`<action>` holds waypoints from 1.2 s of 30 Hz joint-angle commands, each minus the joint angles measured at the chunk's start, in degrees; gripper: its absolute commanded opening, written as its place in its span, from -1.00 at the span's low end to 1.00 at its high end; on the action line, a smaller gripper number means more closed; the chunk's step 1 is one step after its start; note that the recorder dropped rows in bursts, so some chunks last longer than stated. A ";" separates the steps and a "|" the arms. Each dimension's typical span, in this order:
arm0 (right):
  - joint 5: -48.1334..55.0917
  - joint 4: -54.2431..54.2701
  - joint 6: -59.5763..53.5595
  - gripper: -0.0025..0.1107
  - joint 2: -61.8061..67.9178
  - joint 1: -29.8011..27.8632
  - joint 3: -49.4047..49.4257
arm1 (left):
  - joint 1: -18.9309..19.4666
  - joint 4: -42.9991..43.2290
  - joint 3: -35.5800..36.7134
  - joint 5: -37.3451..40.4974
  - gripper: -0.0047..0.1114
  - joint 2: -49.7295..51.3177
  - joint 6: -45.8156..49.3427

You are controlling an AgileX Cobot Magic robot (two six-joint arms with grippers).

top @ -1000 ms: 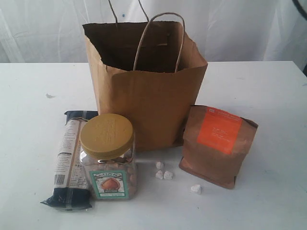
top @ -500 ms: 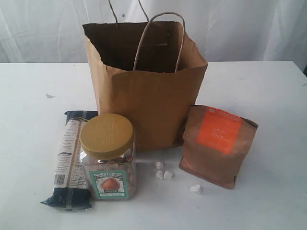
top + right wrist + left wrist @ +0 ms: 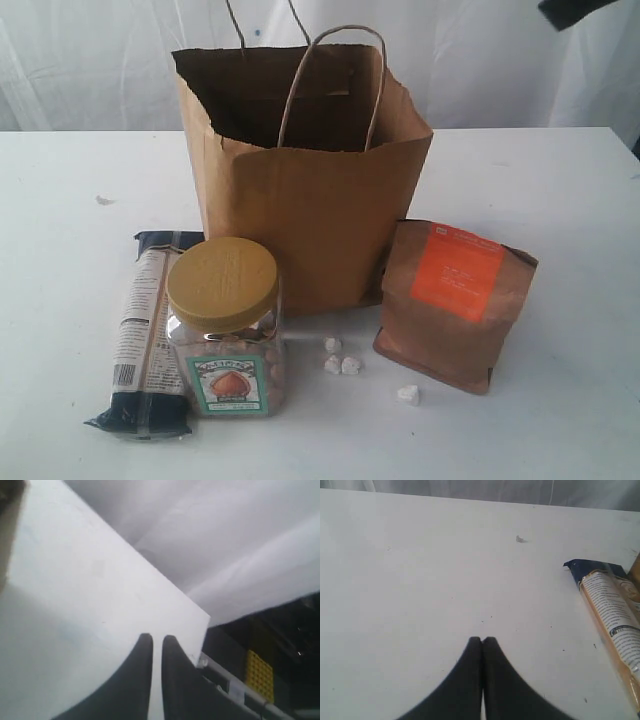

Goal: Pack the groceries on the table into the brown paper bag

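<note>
Blue-beige pkt (image 3: 611, 611) near L end effector (image 3: 482, 640)

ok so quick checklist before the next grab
1. brown paper bag upright, mouth open: ok
2. room left inside the bag: cannot tell, its bottom is hidden
3. left claw open for a grab: not ok, shut and empty
4. right claw open for a grab: not ok, nearly closed, empty
5. nut jar upright and closed: ok
6. long packet lying flat beside the jar: ok
</note>
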 commanded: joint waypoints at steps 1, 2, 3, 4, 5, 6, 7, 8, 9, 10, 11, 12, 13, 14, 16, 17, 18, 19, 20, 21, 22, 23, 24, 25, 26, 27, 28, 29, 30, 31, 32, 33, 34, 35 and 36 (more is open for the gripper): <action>-1.55 -7.48 14.85 -0.84 0.34 -6.31 -0.02 | 0.06 -0.26 0.22 0.20 -0.92 -0.25 -0.18; -1.05 -7.48 16.98 -0.84 0.44 -7.64 0.12 | 0.06 -0.26 0.22 0.20 -0.92 -0.25 -0.18; -0.63 -7.48 19.10 -0.84 0.46 -9.14 0.67 | 0.06 -0.26 0.22 0.20 -0.92 -0.25 -0.18; -0.14 -7.48 20.78 -0.84 0.46 -10.48 1.60 | 0.06 -0.26 0.22 0.20 -0.92 -0.25 -0.18; 0.31 -7.48 22.15 -0.84 0.46 -11.42 2.51 | 0.06 -0.26 0.22 0.20 -0.92 -0.25 -0.18; 0.74 -7.48 23.19 -0.84 0.46 -12.66 4.12 | 0.06 -0.26 0.22 0.20 -0.92 -0.25 -0.18; 1.21 -7.48 23.56 -0.84 0.46 -13.41 5.40 | 0.06 -0.26 0.22 0.20 -0.92 -0.25 -0.18; 1.49 -7.48 23.67 -0.84 0.46 -14.23 7.24 | 0.06 -0.26 0.22 0.20 -0.92 -0.25 -0.18; 1.92 -7.48 24.13 -0.84 0.46 -15.13 9.22 | 0.06 -0.26 0.22 0.20 -0.92 -0.25 -0.18; 2.04 -7.48 24.26 -0.84 0.46 -15.66 11.40 | 0.06 -0.26 0.22 0.20 -0.92 -0.25 -0.18; 2.04 -7.48 24.35 -0.84 0.35 -16.18 13.29 | 0.06 -0.26 0.22 0.20 -0.92 -0.25 -0.18; 2.04 -7.48 24.47 -0.84 0.05 -16.93 16.22 | 0.06 -0.26 0.22 0.20 -0.92 -0.25 -0.18; 2.04 -7.48 24.63 -0.84 -0.18 -17.43 18.27 | 0.06 -0.26 0.22 0.20 -0.92 -0.25 -0.18; 1.56 -7.48 24.89 -0.84 -0.36 -17.87 20.35 | 0.06 -0.26 0.22 0.20 -0.92 -0.25 -0.18; -1.00 -7.35 27.40 -0.84 -1.83 -18.81 25.86 | 0.06 -0.26 0.22 0.20 -0.92 -0.25 -0.18; -2.77 -7.35 28.65 -0.84 -2.74 -19.27 28.51 | 0.06 -0.26 0.22 0.20 -0.92 -0.25 -0.18; -4.77 -7.35 30.11 -0.84 -3.88 -19.55 30.97 | 0.06 -0.26 0.22 0.20 -0.92 -0.25 -0.18; -6.40 -7.35 31.38 -0.84 -4.94 -19.71 33.36 | 0.06 -0.26 0.22 0.20 -0.92 -0.25 -0.18; -8.63 -7.35 32.71 -0.84 -6.47 -19.71 35.59 | 0.06 -0.26 0.22 0.20 -0.92 -0.25 -0.18; -11.09 -7.35 33.85 -0.84 -8.33 -19.71 37.75 | 0.06 -0.26 0.22 0.20 -0.92 -0.25 -0.18; -13.10 -7.35 34.86 -0.84 -10.55 -19.71 39.31 | 0.06 -0.26 0.22 0.20 -0.92 -0.25 -0.18; -15.71 -7.35 36.17 -0.84 -13.01 -19.71 41.10 | 0.06 -0.26 0.22 0.20 -0.92 -0.25 -0.18; -18.26 -7.23 37.16 -0.84 -15.84 -19.71 42.74 | 0.06 -0.26 0.22 0.20 -0.92 -0.25 -0.18; -20.80 -7.23 37.90 -0.84 -18.30 -19.71 43.97 | 0.06 -0.26 0.22 0.20 -0.92 -0.25 -0.18; -23.32 -7.23 37.88 -0.84 -21.61 -19.71 45.42 | 0.06 -0.26 0.22 0.20 -0.92 -0.25 -0.18; -25.54 -7.23 37.88 -0.84 -25.03 -19.71 46.80 | 0.06 -0.26 0.22 0.20 -0.92 -0.25 -0.18; -27.06 -7.23 37.88 -0.84 -27.85 -19.71 48.01 | 0.06 -0.26 0.22 0.20 -0.92 -0.25 -0.18; -28.70 -7.23 37.88 -0.84 -31.56 -19.71 49.08 | 0.06 -0.26 0.22 0.20 -0.92 -0.25 -0.18; -29.94 -7.23 37.88 -0.84 -35.32 -19.71 49.95 | 0.06 -0.26 0.22 0.20 -0.92 -0.25 -0.18; -31.52 -7.23 37.88 -0.84 -38.96 -19.71 51.27 | 0.06 -0.26 0.22 0.20 -0.92 -0.25 -0.18; -32.15 -7.23 37.74 -0.84 -42.30 -19.71 52.03 | 0.06 -0.26 0.22 0.20 -0.92 -0.25 -0.18; -32.15 -7.23 37.74 -0.84 -44.69 -19.46 52.73 | 0.06 -0.26 0.22 0.20 -0.92 -0.25 -0.18; -32.23 -7.23 37.74 -0.84 -47.82 -19.17 53.86 | 0.06 -0.26 0.22 0.20 -0.92 -0.25 -0.18; -32.23 -7.23 37.74 -0.84 -49.74 -19.04 54.63 | 0.06 -0.26 0.22 0.20 -0.92 -0.25 -0.18; -32.55 -7.23 37.74 -0.84 -51.54 -18.69 55.46 | 0.06 -0.26 0.22 0.20 -0.92 -0.25 -0.18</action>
